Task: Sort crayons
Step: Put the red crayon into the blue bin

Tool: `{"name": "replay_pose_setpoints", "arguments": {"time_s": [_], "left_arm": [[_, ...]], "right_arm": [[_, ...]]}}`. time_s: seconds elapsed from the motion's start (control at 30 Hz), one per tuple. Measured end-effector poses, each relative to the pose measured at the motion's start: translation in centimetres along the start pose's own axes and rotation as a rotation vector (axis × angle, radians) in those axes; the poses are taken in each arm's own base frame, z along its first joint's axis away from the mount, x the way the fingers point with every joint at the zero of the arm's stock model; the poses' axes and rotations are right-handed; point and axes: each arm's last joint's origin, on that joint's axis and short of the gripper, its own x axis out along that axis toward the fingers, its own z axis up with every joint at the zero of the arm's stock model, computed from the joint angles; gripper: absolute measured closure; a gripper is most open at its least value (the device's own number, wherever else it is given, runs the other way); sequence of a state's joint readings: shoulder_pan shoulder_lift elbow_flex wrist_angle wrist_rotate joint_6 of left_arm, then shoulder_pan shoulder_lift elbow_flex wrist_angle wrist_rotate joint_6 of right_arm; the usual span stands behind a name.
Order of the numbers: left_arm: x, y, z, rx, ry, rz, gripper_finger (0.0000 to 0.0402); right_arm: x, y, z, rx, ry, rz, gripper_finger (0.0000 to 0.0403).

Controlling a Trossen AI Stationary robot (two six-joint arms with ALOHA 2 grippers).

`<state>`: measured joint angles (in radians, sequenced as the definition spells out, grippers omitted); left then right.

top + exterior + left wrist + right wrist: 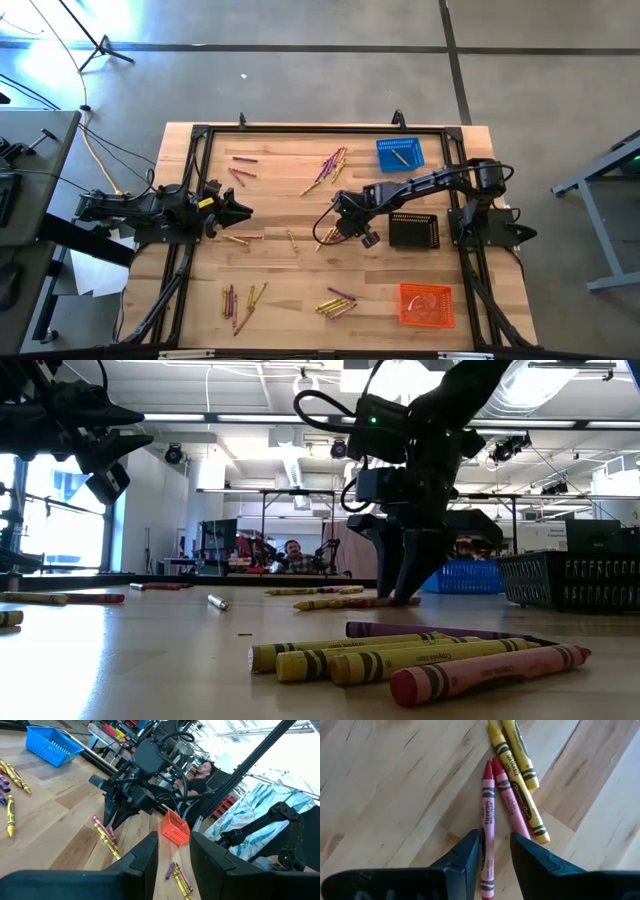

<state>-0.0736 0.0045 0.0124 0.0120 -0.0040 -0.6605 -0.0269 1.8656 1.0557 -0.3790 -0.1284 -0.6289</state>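
Here, my right gripper is hanging with its fingers apart, straddling a red crayon at lower centre of the wrist frame; two yellow crayons and a pink one are fanning out just beside it. Seen from above, I am working mid-table, the black basket near on the right, open wood to the left. My left gripper is waiting at the left edge, fingers apart.
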Motion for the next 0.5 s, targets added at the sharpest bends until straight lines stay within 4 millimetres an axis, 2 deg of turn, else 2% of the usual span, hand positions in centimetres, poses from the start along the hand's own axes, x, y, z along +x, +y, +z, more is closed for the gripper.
{"name": "replay_pose_setpoints", "arguments": {"time_s": [0.2, 0.5], "left_arm": [[0.0, 0.0, 0.0, 0.0, 0.0, 0.0, 0.0302], [0.0, 0.0, 0.0, 0.0, 0.0, 0.0, 0.0302]], "right_arm": [[0.07, 0.04, -0.07, 0.052, 0.007, 0.003, 0.0308], [0.11, 0.45, -0.49, 0.145, 0.05, 0.048, 0.0375]]}}
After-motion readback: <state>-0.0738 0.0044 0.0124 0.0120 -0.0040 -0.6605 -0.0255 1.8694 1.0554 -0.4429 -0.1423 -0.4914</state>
